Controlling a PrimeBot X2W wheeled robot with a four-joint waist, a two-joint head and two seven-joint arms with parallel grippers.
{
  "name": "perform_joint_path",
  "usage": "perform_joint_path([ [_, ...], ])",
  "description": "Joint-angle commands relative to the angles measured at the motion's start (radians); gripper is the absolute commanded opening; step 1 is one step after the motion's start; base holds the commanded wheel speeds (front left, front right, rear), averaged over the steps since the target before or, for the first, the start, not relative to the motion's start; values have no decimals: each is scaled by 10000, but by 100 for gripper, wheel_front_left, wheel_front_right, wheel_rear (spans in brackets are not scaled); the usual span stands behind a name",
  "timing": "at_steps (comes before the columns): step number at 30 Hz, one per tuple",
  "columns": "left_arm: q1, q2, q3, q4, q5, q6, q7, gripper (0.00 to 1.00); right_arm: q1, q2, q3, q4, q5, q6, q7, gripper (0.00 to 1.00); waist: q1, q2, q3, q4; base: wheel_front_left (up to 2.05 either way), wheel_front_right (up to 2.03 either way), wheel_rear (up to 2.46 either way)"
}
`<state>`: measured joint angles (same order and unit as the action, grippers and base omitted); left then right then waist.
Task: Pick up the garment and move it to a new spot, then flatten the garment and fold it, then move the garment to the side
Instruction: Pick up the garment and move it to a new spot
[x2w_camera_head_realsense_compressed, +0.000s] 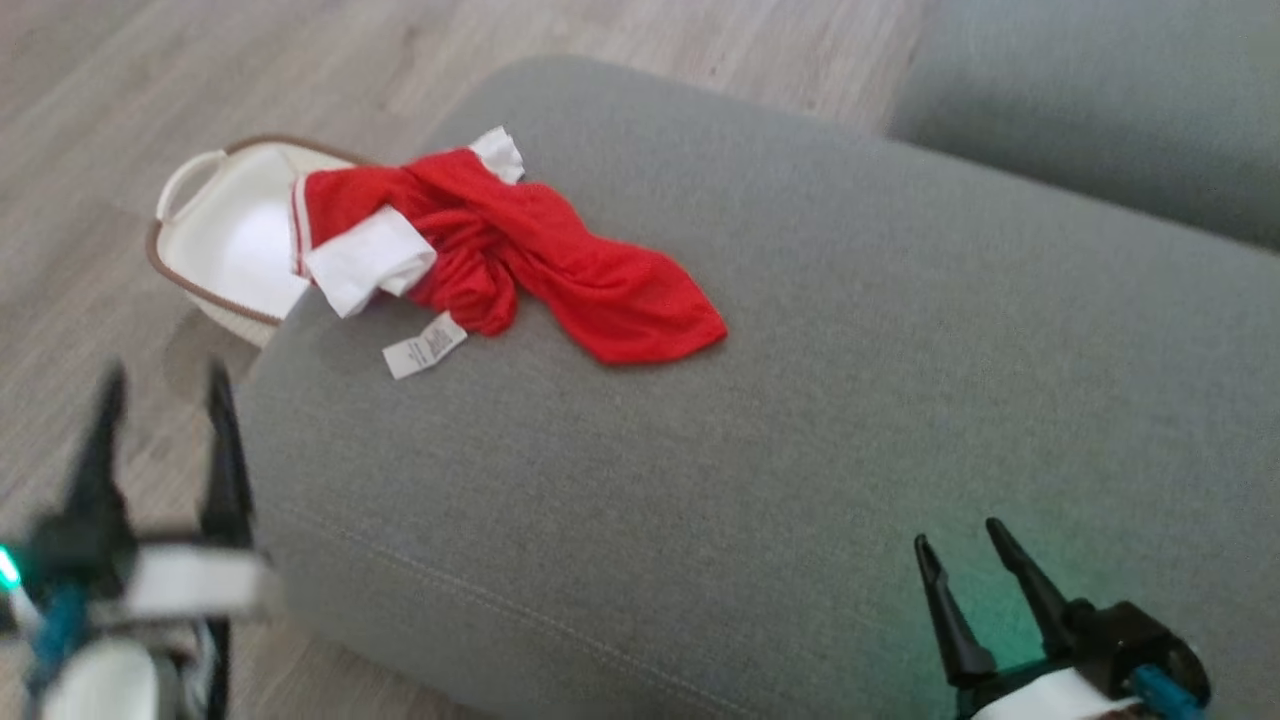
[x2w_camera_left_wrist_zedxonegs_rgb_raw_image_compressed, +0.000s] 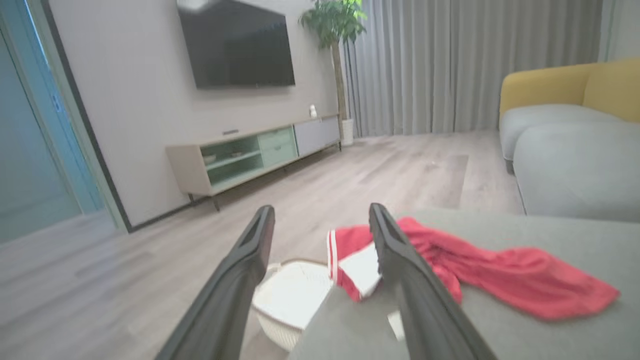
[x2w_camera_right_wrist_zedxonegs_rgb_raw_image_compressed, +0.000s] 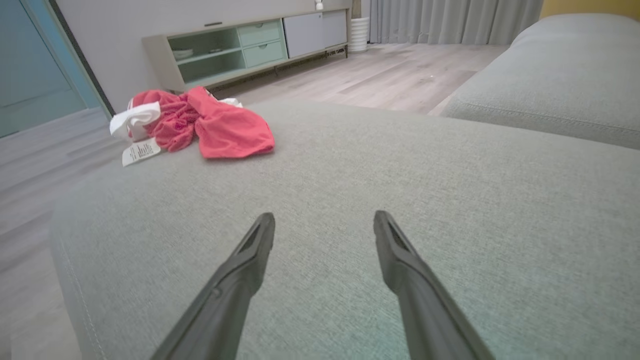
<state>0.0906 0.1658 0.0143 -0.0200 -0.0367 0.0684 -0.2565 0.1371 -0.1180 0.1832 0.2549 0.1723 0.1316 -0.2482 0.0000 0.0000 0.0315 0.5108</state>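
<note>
The garment (x2w_camera_head_realsense_compressed: 520, 250) is a crumpled red piece with white trim and a white label, lying at the far left corner of the grey cushion (x2w_camera_head_realsense_compressed: 800, 350). It also appears as the garment (x2w_camera_left_wrist_zedxonegs_rgb_raw_image_compressed: 480, 270) and the garment (x2w_camera_right_wrist_zedxonegs_rgb_raw_image_compressed: 210, 125) in the wrist views. My left gripper (x2w_camera_head_realsense_compressed: 160, 385) hangs open over the floor, off the cushion's left edge, short of the garment. My right gripper (x2w_camera_head_realsense_compressed: 960, 535) is open above the cushion's near right part, far from the garment. Nothing sits between either pair of fingers.
A white basket (x2w_camera_head_realsense_compressed: 225, 235) with a brown rim stands on the wood floor against the cushion's far left corner, partly under the garment. A second grey cushion (x2w_camera_head_realsense_compressed: 1100, 100) lies at the back right. A TV cabinet (x2w_camera_left_wrist_zedxonegs_rgb_raw_image_compressed: 250, 155) lines the far wall.
</note>
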Motion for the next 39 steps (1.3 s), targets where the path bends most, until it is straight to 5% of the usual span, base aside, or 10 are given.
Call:
perform_joint_path([
  [1,-1551,385,552,-126,-121,-183,-53,100,-414,-462,170,-362,-114,-9,-136,100,0,0,704,-300,0,0,0],
  [7,-3778,903,664,1434,-328,-787,-53,100,-852,-1044,148,-443,-238,-9,-136,100,0,0,1521,-817,0,0,0],
  [15,-7672,1357,381,6423,-1215,-1727,993,100,-1525,-1814,118,-675,-368,-9,-136,100,0,0,2857,-1610,0,0,0],
  [23,-9465,1767,-285,10308,-2024,-1980,2599,100,-2026,-2053,154,-776,-455,-9,-136,100,0,0,3783,-2391,0,0,0],
  [29,-9704,1944,-814,11524,-2815,-1987,2320,100,-2258,-2135,19,-867,-520,-9,-136,100,0,0,4292,-2816,0,0,0],
  [30,-9726,1952,-836,11589,-2900,-1988,2093,72,-2259,-2136,0,-870,-523,-9,-136,100,0,0,4320,-2837,0,0,0],
  [31,-9734,1942,-896,11651,-2969,-1988,1899,0,-2256,-2136,-9,-871,-528,-9,-136,100,0,0,4334,-2853,0,0,0],
  [39,-9815,2305,-1519,11572,-2935,-1989,118,0,-2269,-1878,170,-594,-460,-9,-136,100,0,0,3561,-2943,0,0,0],
])
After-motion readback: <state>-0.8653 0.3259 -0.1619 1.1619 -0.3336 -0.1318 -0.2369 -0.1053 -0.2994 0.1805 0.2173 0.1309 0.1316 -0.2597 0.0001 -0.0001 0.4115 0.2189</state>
